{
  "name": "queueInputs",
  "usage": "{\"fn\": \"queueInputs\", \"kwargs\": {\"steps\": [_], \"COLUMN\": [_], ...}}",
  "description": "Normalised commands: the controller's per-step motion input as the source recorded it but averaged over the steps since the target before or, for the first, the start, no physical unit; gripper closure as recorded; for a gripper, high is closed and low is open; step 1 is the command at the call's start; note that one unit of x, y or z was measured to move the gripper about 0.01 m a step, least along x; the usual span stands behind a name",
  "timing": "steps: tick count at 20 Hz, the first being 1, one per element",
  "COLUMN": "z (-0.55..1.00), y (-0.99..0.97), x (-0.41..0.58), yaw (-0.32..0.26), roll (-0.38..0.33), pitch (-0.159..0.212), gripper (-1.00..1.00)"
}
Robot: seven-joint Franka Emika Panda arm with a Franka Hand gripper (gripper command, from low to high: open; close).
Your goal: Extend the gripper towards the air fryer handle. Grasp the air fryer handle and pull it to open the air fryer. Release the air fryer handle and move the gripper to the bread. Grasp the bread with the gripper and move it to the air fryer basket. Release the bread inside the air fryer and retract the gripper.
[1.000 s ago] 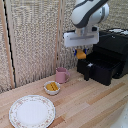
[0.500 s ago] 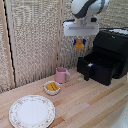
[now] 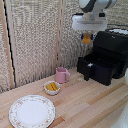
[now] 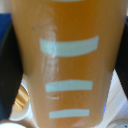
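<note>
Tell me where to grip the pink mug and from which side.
Probably the wall at the rim of the pink mug, from straight above: it stands upright, mouth open, so the wall can be pinched from inside and out. The small white bowl sits close in front of it, crowding a low side approach.

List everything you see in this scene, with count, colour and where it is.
air fryer: one, glossy black, on the table at the exterior view's right
air fryer basket: one, black, pulled out in front
air fryer handle: one, black, on the basket's front
bread: one, golden-brown, held in the air above the basket
mug: one, pink, near the screen
small bowl: one, white, yellow chunks inside
plate: one, white, patterned rim, front of table
table: one, light wood
woven screen: beige, behind
tool: one, white arm's end, shut on the bread
</note>
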Motion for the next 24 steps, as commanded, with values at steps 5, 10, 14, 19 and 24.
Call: {"fn": "queueInputs", "kwargs": {"steps": [5, 10, 14, 19, 24], "z": [-0.01, -0.12, -0.16, -0.24, -0.37], "y": [-0.77, -0.71, -0.59, -0.4, -0.1], "x": [0.134, 0.267, 0.091, 0.109, 0.074], "yaw": [-0.112, -0.113, -0.188, -0.237, -0.104], "roll": [0.063, 0.081, 0.045, 0.022, 0.0], "pitch": [-0.077, -0.048, 0.0, 0.0, 0.036], "gripper": [1.0, 1.0, 1.0, 1.0, 1.0]}}
